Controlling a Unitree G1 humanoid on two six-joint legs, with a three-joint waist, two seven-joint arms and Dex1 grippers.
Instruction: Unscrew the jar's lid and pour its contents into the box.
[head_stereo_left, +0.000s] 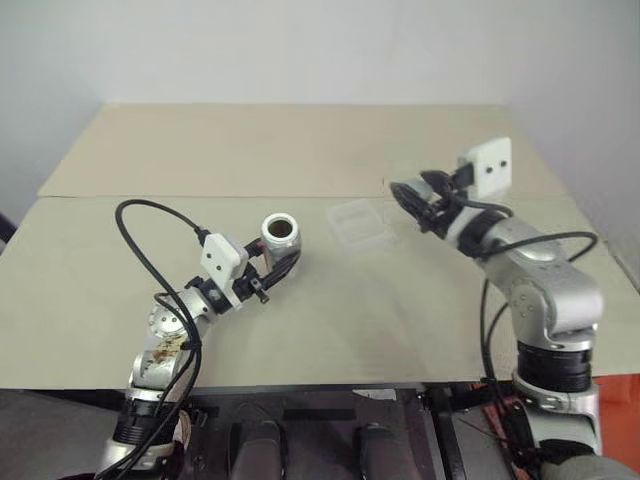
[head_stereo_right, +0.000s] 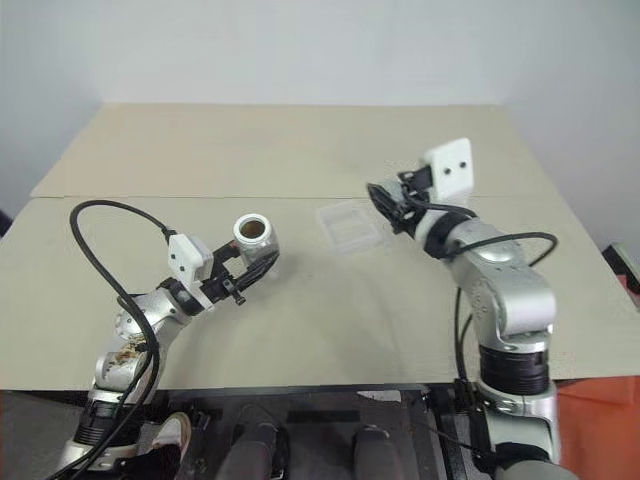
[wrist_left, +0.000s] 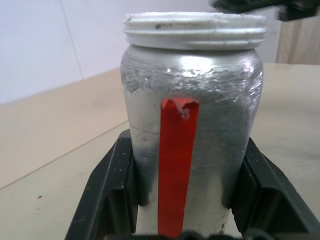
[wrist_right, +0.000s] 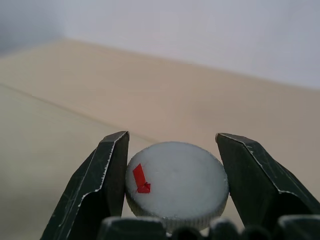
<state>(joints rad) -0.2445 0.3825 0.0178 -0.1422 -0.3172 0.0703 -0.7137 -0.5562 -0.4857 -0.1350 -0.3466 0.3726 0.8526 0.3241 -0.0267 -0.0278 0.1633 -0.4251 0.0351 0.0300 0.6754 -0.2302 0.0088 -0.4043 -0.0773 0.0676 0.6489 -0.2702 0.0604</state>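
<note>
Jar and lid are already separated, so the step in hand is judged to be the pour. Nearest the robot, the left hand is seen clamped on the jar, its two black fingers pressed against the silvery wall on either side of the red label strip. The jar is held above the tabletop, left of centre, with its threaded mouth open and facing up toward the head camera. Something dark is glimpsed inside the mouth, but what it is and how much of it there is cannot be told. A little farther away and to the right, the box is lying flat on the tabletop, well apart from the jar; nothing is seen in it, though its clear plastic makes that hard to confirm. Farther right, the right hand is closed on the grey lid, which is gripped by its ribbed edge, near the box's right side. For a clean pour, the jar's mouth should be carried over the middle of the box before any tilt is begun, the tilt should be made slowly, and the lid should be kept clear of the box.
</note>
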